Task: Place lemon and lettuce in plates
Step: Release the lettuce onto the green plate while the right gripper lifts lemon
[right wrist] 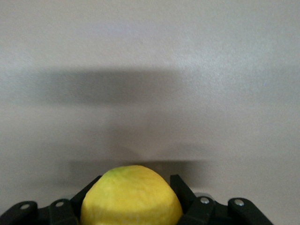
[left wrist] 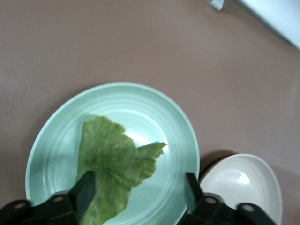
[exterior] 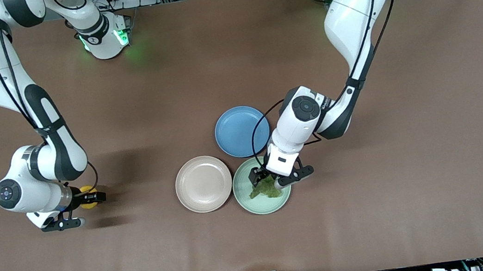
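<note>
The lettuce (exterior: 266, 189) lies in the mint green plate (exterior: 274, 206). My left gripper (exterior: 267, 179) is well above that plate, open wide, with the leaf below its fingers and touching neither of them. In the left wrist view the lettuce (left wrist: 110, 164) spreads over the mint plate (left wrist: 154, 117) beneath the open fingers of the left gripper (left wrist: 139, 190). My right gripper (exterior: 90, 199) is shut on the lemon (exterior: 85, 191), low over bare table at the right arm's end. In the right wrist view the lemon (right wrist: 131, 197) fills the right gripper (right wrist: 135, 183). The beige-pink plate (exterior: 203, 184) is empty.
A blue plate (exterior: 236, 131) sits farther from the front camera, touching the mint plate's edge. The beige-pink plate also shows in the left wrist view (left wrist: 243, 183), beside the mint one. Open brown table lies between the right gripper and the plates.
</note>
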Tool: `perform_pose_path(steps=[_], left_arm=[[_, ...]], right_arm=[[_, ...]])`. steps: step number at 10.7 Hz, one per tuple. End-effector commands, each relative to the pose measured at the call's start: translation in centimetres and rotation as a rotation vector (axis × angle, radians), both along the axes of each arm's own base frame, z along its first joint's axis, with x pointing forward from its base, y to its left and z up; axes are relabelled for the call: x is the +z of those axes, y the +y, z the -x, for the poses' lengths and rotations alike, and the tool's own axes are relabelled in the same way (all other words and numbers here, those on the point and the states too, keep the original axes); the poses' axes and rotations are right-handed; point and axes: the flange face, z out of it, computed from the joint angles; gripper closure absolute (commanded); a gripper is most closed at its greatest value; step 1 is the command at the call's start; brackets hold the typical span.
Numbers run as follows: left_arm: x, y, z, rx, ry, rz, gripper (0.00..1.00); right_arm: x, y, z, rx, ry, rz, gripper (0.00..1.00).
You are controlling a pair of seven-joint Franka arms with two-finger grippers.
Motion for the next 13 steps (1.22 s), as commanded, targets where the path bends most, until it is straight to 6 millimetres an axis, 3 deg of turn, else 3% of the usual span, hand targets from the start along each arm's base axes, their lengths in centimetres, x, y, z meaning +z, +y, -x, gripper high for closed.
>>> perform_pose_path(steps=[1,3,6,10,11,13], left_arm=[[6.8,3.1,-1.2,0.05,0.011,-0.095,0.0],[11.9,6.1,-1.6,0.041,0.025,-0.207,0.0],[20.2,14.7,-2.2,-0.083,0.064,-0.392,0.0],[30.6,27.6,-0.2,-0.291,0.162,-0.432,0.0],[32.3,29.9,0.6,-0.318,0.181,-0.419,0.0],[35.7,32.3,3.0,-0.315,0.215,-0.428,0.0]], right_arm=[[2.7,2.6,-1.4,-0.018,0.013,-0.036,0.5],[3.8,5.5,-1.9,-0.073,0.028,-0.032,0.5],[3.8,11.5,-1.6,-0.156,0.034,-0.021,0.5],[4.6,22.6,0.0,-0.239,0.032,-0.042,0.5],[5.2,24.4,0.1,-0.253,0.025,-0.052,0.5],[5.8,27.7,0.5,-0.226,0.01,-0.062,0.51]])
